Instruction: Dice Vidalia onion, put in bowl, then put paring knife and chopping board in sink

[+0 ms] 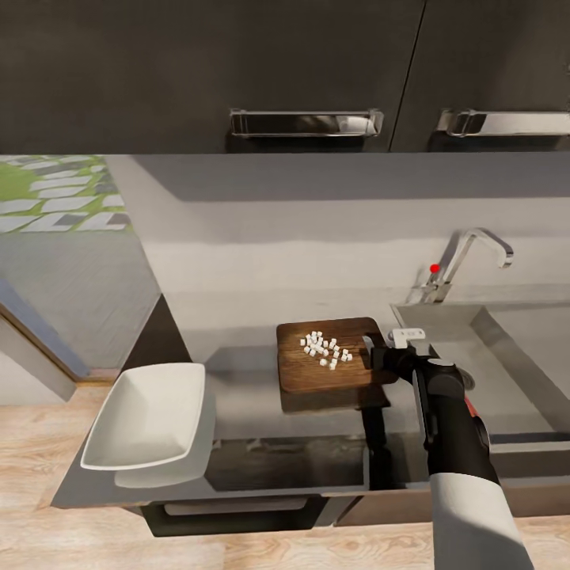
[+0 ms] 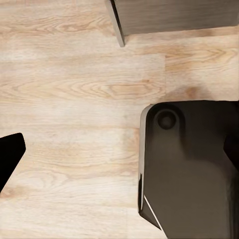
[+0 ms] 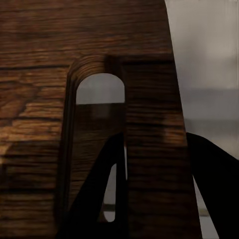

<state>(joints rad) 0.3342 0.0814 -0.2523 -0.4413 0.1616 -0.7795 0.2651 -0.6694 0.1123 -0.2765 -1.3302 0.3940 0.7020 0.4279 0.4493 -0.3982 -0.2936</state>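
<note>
The dark wooden chopping board [image 1: 332,356] hangs a little above the countertop [image 1: 269,463] and casts a shadow on it. Several small pale pieces of the diced Vidalia onion [image 1: 324,348] lie on its middle. My right gripper [image 1: 378,352] is shut on the board's right end. In the right wrist view one finger [image 3: 97,194] passes through the slot handle [image 3: 99,92] and the other sits outside the board [image 3: 55,59] edge. The white bowl [image 1: 150,416] stands empty at the counter's left end. The sink [image 1: 514,348] is to the right. My left gripper [image 2: 120,152] is open over the floor.
A chrome faucet [image 1: 467,253] with a red dot rises behind the sink. Dark wall cabinets with steel handles [image 1: 305,123] hang above. A sliver of red [image 1: 472,407] shows beside my right forearm. The wrist view shows the wood floor [image 2: 74,89] and the robot's dark base [image 2: 189,169].
</note>
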